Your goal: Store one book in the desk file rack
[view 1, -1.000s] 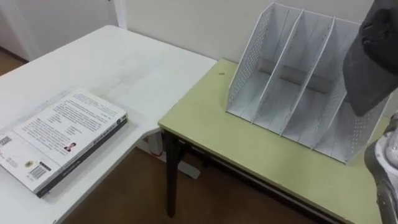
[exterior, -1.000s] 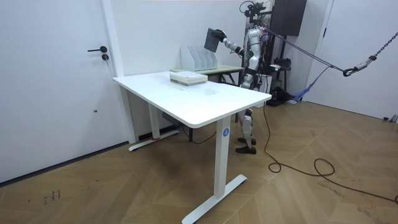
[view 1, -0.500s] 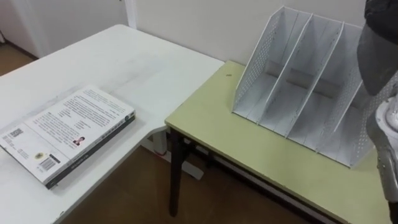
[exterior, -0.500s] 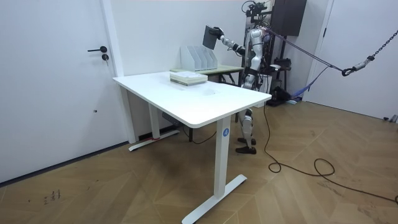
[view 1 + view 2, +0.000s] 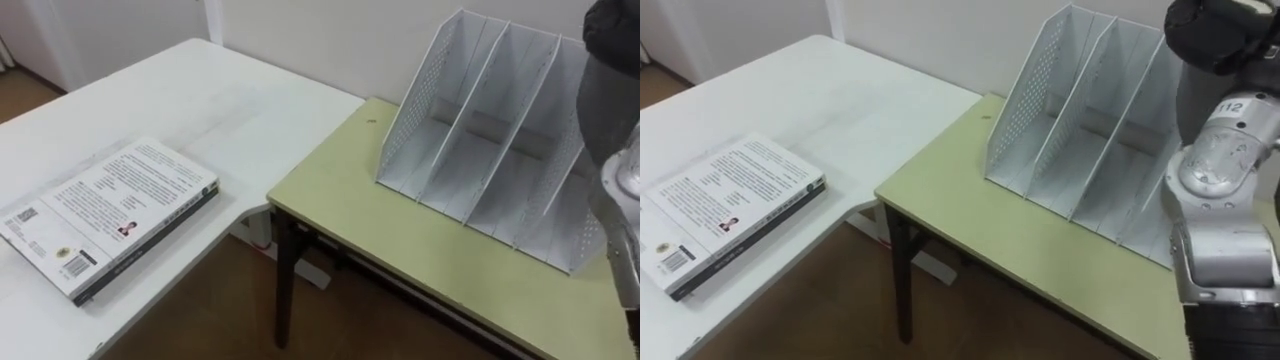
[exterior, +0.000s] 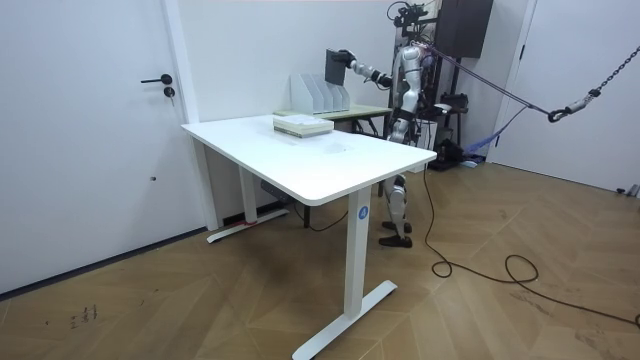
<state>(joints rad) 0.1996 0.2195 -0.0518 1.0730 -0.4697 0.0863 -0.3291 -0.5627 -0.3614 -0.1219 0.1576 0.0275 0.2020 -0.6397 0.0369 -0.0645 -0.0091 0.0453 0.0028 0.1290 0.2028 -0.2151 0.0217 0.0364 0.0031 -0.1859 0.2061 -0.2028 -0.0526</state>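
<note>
While the right hand (image 5: 1212, 40) clasps a book (image 6: 334, 64) above the rack (image 5: 490, 140), its slots open upward.
Rack stands at the green table's (image 5: 400, 245) far edge.

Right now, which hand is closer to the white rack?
Right. The right hand, holding a dark book, is raised over the rack's right end. The left hand is farther: in the room view, just one arm stretches toward the rack.
</note>
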